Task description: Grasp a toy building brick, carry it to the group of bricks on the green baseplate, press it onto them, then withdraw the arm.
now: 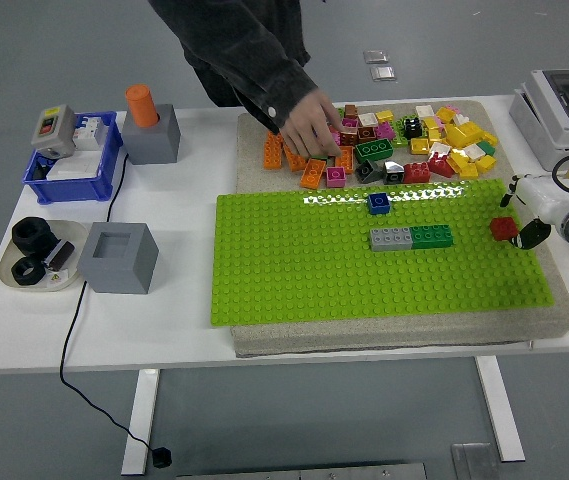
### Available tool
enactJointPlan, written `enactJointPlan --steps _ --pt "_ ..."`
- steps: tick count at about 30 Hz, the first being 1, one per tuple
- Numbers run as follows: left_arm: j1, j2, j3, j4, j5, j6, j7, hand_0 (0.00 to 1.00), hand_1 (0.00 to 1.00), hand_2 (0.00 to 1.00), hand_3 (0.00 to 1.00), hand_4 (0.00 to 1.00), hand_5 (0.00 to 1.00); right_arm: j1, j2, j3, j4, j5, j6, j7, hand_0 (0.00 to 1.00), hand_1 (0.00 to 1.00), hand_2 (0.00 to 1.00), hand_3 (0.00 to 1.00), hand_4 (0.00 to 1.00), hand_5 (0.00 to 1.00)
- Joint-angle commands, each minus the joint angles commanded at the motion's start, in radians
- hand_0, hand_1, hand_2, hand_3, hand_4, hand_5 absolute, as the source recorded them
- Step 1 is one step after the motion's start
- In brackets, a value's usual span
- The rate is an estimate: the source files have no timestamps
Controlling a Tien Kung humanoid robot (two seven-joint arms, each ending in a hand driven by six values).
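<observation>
My right hand sat at the green baseplate's right edge, fingers open beside one small, squarish red brick. Three other bricks stood on the plate: a blue one, and a grey brick and green brick joined in one row running left-right. A person's hand reached into the loose brick pile.

The right hand enters from the right edge, low over the surface, its white and black fingers open, gripping nothing. The left arm is out of view. A person's hand reaches in from the top, sleeve dark, fingers bent downward.
</observation>
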Motion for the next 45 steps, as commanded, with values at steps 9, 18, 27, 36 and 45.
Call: enactJointPlan --steps 9,18,27,36,45 --pt "-0.003 0.000 0.000 0.000 -0.001 0.000 0.000 0.596 0.617 0.550 0.592 0.723 0.217 0.014 0.016 -0.016 -0.044 0.017 -0.007 0.016 0.998 0.990 0.988 0.717 0.794 0.079" --pt "-0.003 -0.001 0.004 0.000 -0.003 -0.001 0.000 0.596 0.617 0.551 0.592 0.723 0.218 0.026 0.032 -0.033 -0.078 0.044 -0.014 0.032 0.998 0.985 0.981 0.700 0.771 0.080" --pt "-0.001 -0.001 0.006 0.000 -0.005 -0.001 -0.001 0.596 0.618 0.551 0.593 0.724 0.221 0.027 0.033 -0.041 -0.102 0.071 -0.016 0.041 0.995 0.978 0.960 0.682 0.645 0.112" --pt "-0.001 -0.001 0.010 0.000 -0.008 -0.002 -0.005 0.595 0.618 0.551 0.592 0.723 0.221 0.029 0.033 -0.040 -0.106 0.094 -0.022 0.049 0.990 0.969 0.954 0.681 0.596 0.137" --pt "-0.002 -0.003 0.016 0.000 -0.017 -0.002 -0.009 0.595 0.617 0.551 0.596 0.723 0.214 0.033 0.030 -0.047 -0.111 0.109 -0.020 0.050 0.982 0.962 0.947 0.674 0.564 0.172"
